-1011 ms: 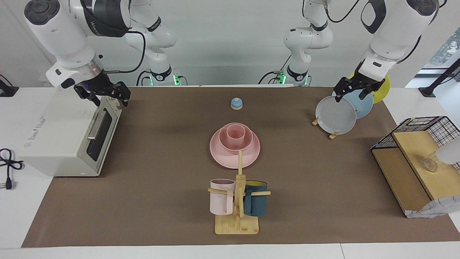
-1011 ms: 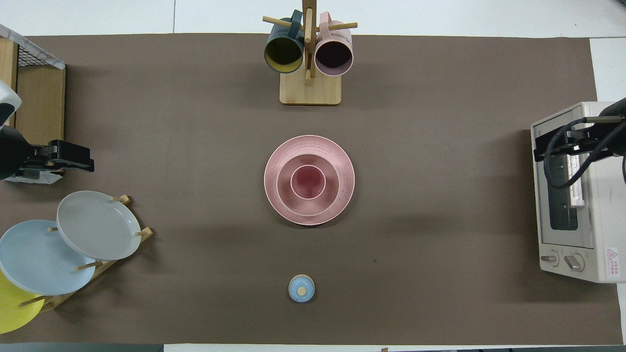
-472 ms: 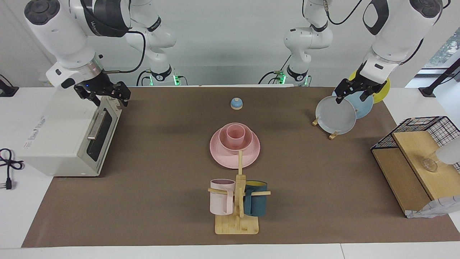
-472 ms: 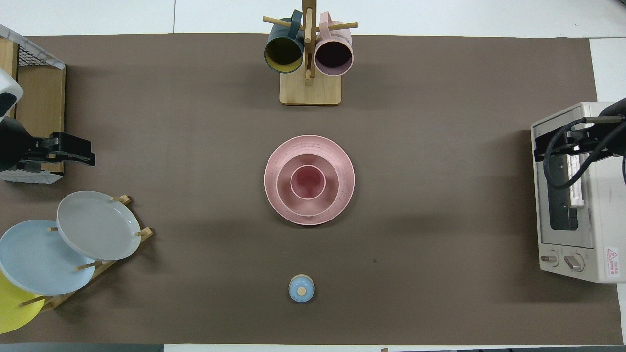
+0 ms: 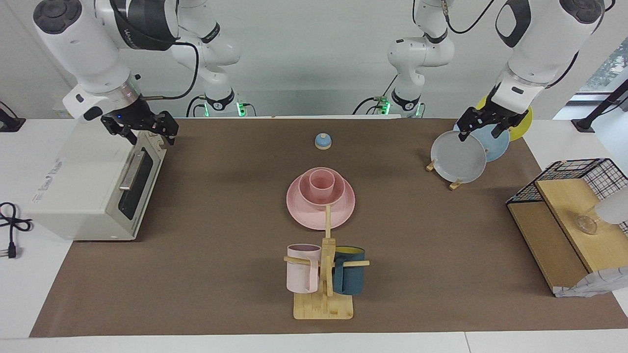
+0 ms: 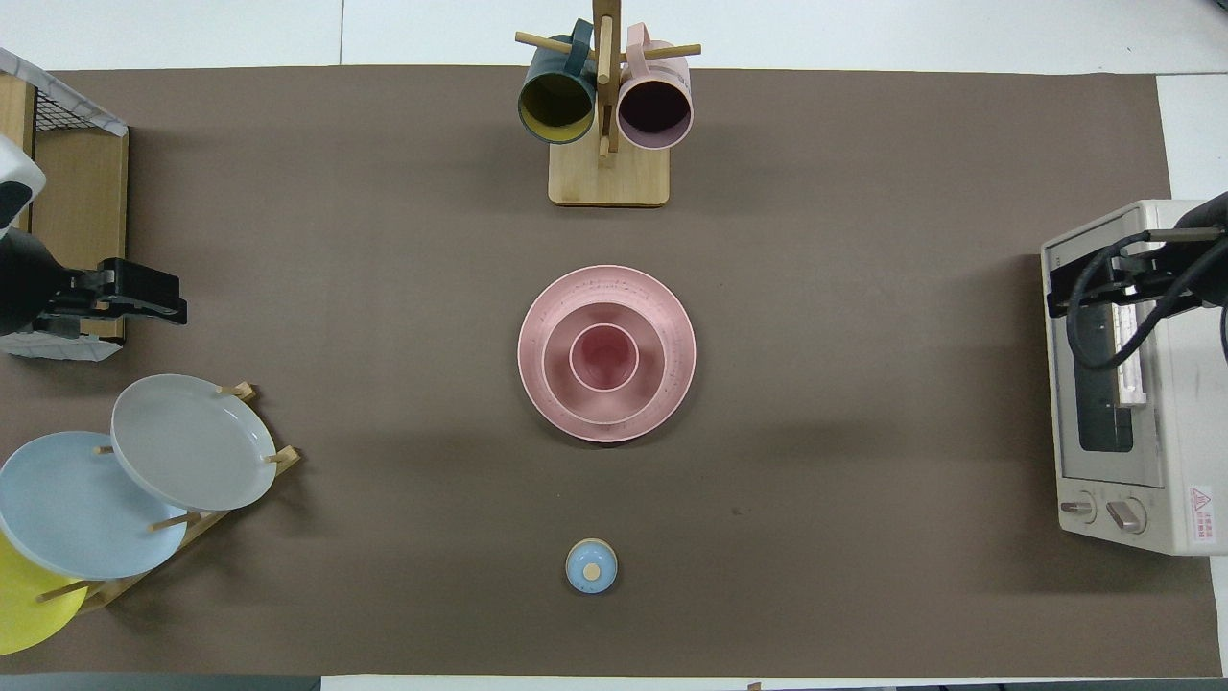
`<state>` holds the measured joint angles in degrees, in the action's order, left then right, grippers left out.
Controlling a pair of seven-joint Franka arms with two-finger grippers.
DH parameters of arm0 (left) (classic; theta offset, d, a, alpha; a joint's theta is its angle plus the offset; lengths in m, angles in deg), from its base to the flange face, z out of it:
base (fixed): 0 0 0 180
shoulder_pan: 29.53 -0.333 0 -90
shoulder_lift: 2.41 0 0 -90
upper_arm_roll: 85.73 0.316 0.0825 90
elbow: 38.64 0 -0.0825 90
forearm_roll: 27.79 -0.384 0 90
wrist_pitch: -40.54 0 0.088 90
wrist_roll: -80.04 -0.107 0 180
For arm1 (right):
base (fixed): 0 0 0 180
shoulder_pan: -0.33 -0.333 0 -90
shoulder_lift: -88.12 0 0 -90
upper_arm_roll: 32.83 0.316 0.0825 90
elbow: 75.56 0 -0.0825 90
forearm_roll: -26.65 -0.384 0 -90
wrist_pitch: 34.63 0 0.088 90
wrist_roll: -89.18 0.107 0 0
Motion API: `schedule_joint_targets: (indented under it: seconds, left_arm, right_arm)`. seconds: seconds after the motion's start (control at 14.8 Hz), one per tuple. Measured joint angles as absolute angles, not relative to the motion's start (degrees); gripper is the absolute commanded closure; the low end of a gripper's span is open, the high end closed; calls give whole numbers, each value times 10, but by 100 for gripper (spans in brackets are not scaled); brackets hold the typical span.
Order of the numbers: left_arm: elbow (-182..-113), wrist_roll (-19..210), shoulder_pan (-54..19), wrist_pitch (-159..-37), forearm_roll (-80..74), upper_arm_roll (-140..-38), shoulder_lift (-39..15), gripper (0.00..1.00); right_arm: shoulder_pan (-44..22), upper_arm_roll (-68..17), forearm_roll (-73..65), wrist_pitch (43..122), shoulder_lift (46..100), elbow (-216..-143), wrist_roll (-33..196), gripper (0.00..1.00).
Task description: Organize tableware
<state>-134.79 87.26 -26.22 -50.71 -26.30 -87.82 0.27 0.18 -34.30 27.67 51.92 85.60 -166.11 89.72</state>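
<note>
Hovering over the grey plate rack (image 5: 458,157), left gripper (image 5: 483,128) spread, empty; right gripper (image 5: 142,128) waiting, spread; matte pink tableware stack (image 5: 321,196) sitting nested, done.

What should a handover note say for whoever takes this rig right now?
Left pincer: raised over the rack of grey, blue and yellow plates, holding nothing.
Right pincer: raised over the toaster oven, holding nothing.
Mid-table, the pink cup sits in the pink bowl, which sits on the pink plate.
Done: set nested.
Left: nothing evident; confirm the intended arrangement.
</note>
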Motion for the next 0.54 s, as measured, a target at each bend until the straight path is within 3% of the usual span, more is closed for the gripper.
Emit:
schedule_joint_targets:
  seconds: [0.54]
  left_arm:
    - [-1344,871,-262,-507,-263,-881,2,0]
  right_arm:
    - [2,-343,277,519,856,-1661,897,0]
